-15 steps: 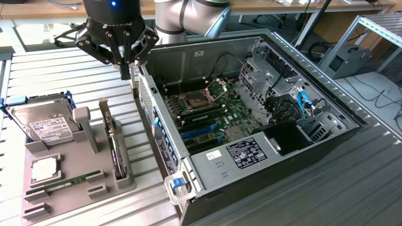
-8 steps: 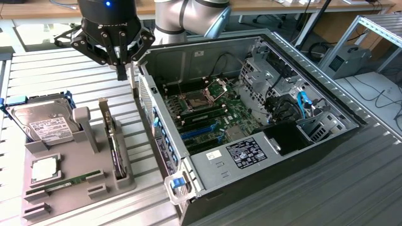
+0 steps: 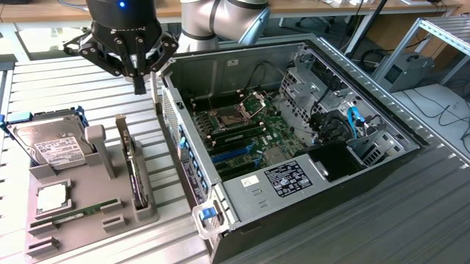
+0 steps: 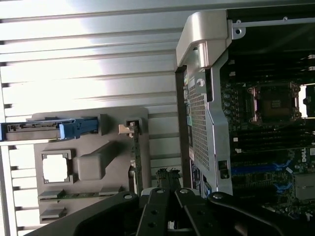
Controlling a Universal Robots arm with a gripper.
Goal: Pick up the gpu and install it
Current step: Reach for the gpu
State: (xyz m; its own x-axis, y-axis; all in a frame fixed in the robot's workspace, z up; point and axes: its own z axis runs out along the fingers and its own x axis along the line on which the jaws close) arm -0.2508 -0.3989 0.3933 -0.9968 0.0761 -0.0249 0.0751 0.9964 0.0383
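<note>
Your gpu [image 3: 131, 159] stands on edge in the gray holder [image 3: 74, 236], at 9 o'clock from the computer case [image 3: 192, 165]. The claw [image 3: 138, 87] hangs toward 12 o'clock of it, pinched closed and empty. You're on the approach, and grasping likely calls for opening across the card's thin edge.

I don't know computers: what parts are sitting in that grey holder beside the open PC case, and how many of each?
hard drive: 1
gpu: 1
processor chip: 1
memory stick: 1
Total in the grey holder: 4
</note>
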